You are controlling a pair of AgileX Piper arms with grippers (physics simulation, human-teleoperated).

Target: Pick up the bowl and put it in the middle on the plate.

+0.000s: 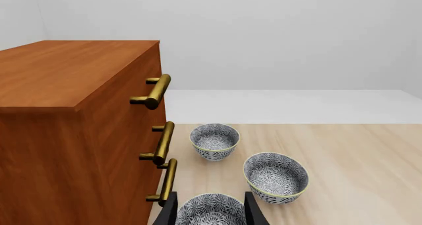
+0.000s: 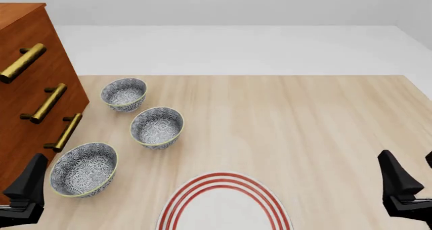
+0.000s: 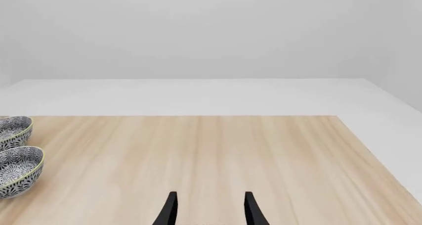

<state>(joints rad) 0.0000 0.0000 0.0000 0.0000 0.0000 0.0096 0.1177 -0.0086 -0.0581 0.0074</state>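
Note:
Three look-alike blue-grey floral bowls stand on the table's left side; nothing marks one of them as the task's bowl. The nearest bowl lies just ahead of my left gripper, which is open; in the left wrist view that bowl shows between the two black fingers. The middle bowl and the far bowl stand farther back. The white plate with red rings lies at the front centre, partly cut off by the frame edge. My right gripper is open over bare table at the front right, holding nothing.
A brown wooden drawer cabinet with brass handles stands at the table's left edge, close beside the nearest bowl and my left gripper. The table's far edge meets a white floor.

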